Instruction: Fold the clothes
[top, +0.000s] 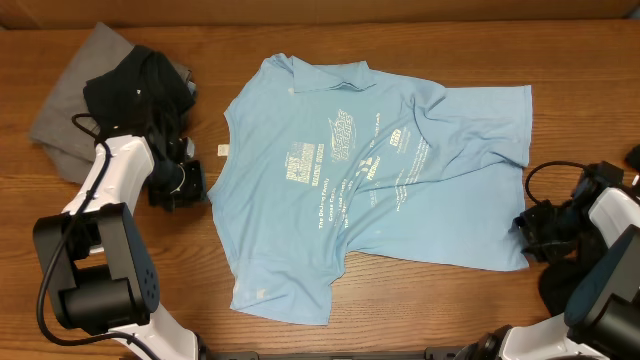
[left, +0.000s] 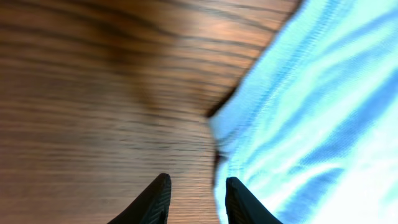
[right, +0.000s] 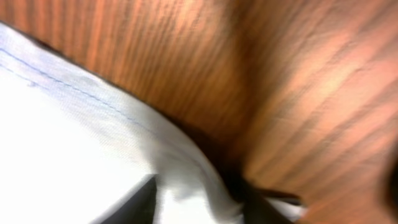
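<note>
Overhead, seeing the light blue T-shirt (top: 380, 170) lying spread on the table (top: 420, 40), black shirt (top: 135, 80) and grey shirt (top: 65, 115) heaped far left. Holding the left gripper (left: 196, 186) slightly parted over bare wood beside its edge, gripping nothing. Pinching its hem in the right gripper (right: 196, 198).

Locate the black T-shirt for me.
Overhead view, far left: the black T-shirt lies bunched on the grey T-shirt, left of the light blue T-shirt, just beyond the left gripper.
</note>
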